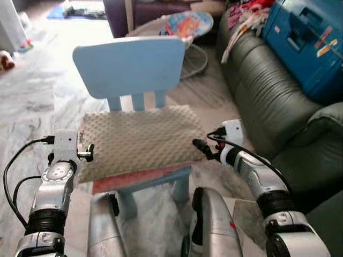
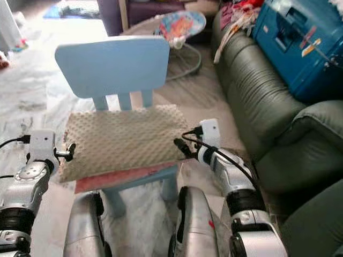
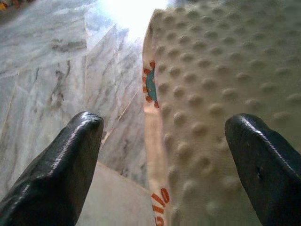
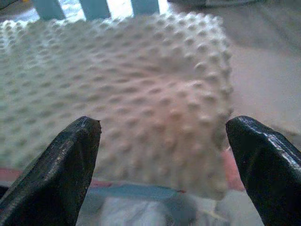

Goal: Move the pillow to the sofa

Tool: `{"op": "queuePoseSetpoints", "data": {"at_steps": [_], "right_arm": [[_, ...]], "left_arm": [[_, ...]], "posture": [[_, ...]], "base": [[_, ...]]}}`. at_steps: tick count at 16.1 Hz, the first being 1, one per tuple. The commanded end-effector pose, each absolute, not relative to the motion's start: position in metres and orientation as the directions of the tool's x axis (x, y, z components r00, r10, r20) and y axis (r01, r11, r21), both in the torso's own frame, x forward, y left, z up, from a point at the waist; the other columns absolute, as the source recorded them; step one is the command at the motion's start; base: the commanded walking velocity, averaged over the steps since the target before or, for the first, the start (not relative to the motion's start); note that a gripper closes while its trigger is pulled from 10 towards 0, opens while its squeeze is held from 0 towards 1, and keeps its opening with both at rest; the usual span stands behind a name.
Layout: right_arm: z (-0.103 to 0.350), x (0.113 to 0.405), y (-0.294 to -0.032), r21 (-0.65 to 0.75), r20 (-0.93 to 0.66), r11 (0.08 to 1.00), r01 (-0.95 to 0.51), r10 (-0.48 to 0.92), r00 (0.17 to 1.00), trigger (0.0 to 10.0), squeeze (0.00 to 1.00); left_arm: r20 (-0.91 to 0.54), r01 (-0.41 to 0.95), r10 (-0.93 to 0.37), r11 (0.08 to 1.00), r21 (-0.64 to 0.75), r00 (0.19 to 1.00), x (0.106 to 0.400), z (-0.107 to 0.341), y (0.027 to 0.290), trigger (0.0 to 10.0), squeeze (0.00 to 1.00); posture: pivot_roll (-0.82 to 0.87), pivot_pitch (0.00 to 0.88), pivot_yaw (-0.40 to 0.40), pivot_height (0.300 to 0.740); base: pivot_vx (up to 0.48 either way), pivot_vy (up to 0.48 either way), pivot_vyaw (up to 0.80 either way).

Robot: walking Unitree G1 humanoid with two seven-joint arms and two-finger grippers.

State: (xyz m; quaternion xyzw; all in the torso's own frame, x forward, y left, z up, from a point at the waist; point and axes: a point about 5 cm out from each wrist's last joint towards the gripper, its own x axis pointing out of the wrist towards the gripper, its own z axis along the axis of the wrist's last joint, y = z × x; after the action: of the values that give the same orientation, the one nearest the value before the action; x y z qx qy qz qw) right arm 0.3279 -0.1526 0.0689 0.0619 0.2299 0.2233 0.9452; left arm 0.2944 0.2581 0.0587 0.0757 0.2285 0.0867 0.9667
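Both grippers flanking the pillow (image 1: pixel 140 140) on the chair (image 1: pixel 130 67)

Left gripper (image 3: pixel 164 155) and right gripper (image 4: pixel 164 155) are hovering at opposite edges, fingers spread wide, gripping nothing; sofa (image 1: pixel 268 101) is sitting just right.

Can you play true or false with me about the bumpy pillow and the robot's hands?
1. The pillow lies on the blue chair. True.
2. The left gripper is shut on the pillow. False: its fingers are spread open at the pillow's edge.
3. The right gripper is open, facing the pillow. True.
4. The pillow is already on the sofa. False: it is on the chair beside the sofa.
5. A blue case sits on the sofa. True.
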Motion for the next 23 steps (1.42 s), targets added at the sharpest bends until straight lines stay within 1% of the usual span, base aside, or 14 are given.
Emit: {"op": "queuePoseSetpoints", "data": {"at_steps": [1,2,3,4,5,6,7,9,11,15,16,17,18,23], "right_arm": [[0.068,0.334,-0.154,0.216,-0.425,0.893,-0.394,0.449,0.786,10.0,1.00],[0.066,0.337,-0.151,0.216,-0.449,0.891,-0.399,0.454,0.770,10.0,1.00],[0.062,0.338,-0.150,0.185,-0.480,0.900,-0.395,0.433,0.763,10.0,1.00],[0.061,0.340,-0.150,0.184,-0.488,0.907,-0.379,0.419,0.766,10.0,1.00],[0.059,0.340,-0.149,0.161,-0.500,0.910,-0.382,0.409,0.763,10.0,0.83],[0.056,0.341,-0.148,0.112,-0.515,0.917,-0.384,0.384,0.766,10.0,0.14],[0.054,0.341,-0.147,0.105,-0.521,0.919,-0.379,0.376,0.767,10.0,0.00],[0.054,0.344,-0.144,0.102,-0.519,0.919,-0.382,0.377,0.767,10.0,0.00],[0.061,0.351,-0.135,0.149,-0.460,0.913,-0.380,0.404,0.790,10.0,0.00],[0.061,0.352,-0.112,0.162,-0.440,0.906,-0.392,0.421,0.793,10.0,0.00],[0.061,0.351,-0.107,0.184,-0.434,0.900,-0.394,0.435,0.789,10.0,0.00],[0.060,0.350,-0.102,0.205,-0.428,0.894,-0.399,0.448,0.785,9.3,0.00],[0.054,0.346,-0.098,0.229,-0.451,0.900,-0.372,0.436,0.778,0.0,0.00],[0.050,0.344,-0.092,0.244,-0.471,0.905,-0.349,0.425,0.773,0.0,0.00]], "left_arm": [[-0.436,-0.127,0.195,0.975,0.180,0.879,0.300,0.059,0.256,10.0,1.00],[-0.437,-0.129,0.199,0.975,0.183,0.877,0.303,0.060,0.257,10.0,1.00],[-0.441,-0.129,0.194,0.977,0.172,0.876,0.305,0.061,0.257,10.0,0.90],[-0.445,-0.124,0.181,0.980,0.154,0.877,0.306,0.060,0.257,10.0,0.00],[-0.446,-0.122,0.178,0.981,0.151,0.877,0.307,0.059,0.255,10.0,0.00],[-0.429,-0.108,0.164,0.983,0.152,0.888,0.309,0.057,0.251,10.0,0.00],[-0.427,-0.106,0.166,0.981,0.160,0.889,0.310,0.054,0.250,10.0,0.00],[-0.436,-0.128,0.192,0.977,0.173,0.879,0.311,0.049,0.252,10.0,0.00],[-0.432,-0.156,0.229,0.968,0.198,0.872,0.311,0.047,0.258,10.0,0.00],[-0.471,-0.185,0.241,0.969,0.163,0.848,0.307,0.033,0.256,10.0,0.00],[-0.484,-0.188,0.241,0.970,0.156,0.841,0.306,0.031,0.255,8.8,0.00],[-0.483,-0.184,0.235,0.971,0.151,0.844,0.306,0.030,0.254,4.7,0.00],[-0.474,-0.182,0.218,0.976,0.123,0.853,0.307,0.030,0.251,0.0,0.00],[-0.477,-0.173,0.202,0.979,0.105,0.855,0.307,0.026,0.246,0.0,0.00]], "posture": [[-0.01,0.128,-0.102,0.511],[-0.01,0.136,-0.101,0.511],[0.00,0.143,-0.103,0.511],[0.00,0.149,-0.105,0.511],[0.01,0.155,-0.106,0.511],[0.01,0.162,-0.111,0.511],[0.02,0.173,-0.116,0.511],[0.01,0.183,-0.119,0.511],[0.02,0.196,-0.122,0.511],[0.04,0.209,-0.125,0.511],[0.04,0.211,-0.125,0.511],[0.04,0.215,-0.127,0.511],[0.05,0.219,-0.127,0.511],[0.06,0.224,-0.130,0.511]], "base": [[0.000,0.000,0.00],[0.000,0.000,0.00],[0.000,0.000,0.00],[0.000,0.000,0.00],[0.000,0.000,0.00],[0.000,0.000,0.00],[0.000,0.000,0.00],[0.000,0.000,0.00],[0.000,0.000,0.00],[0.000,0.000,0.00],[0.000,0.000,0.00],[0.000,0.000,0.00],[0.000,0.000,0.00],[0.000,0.000,0.00]]}}
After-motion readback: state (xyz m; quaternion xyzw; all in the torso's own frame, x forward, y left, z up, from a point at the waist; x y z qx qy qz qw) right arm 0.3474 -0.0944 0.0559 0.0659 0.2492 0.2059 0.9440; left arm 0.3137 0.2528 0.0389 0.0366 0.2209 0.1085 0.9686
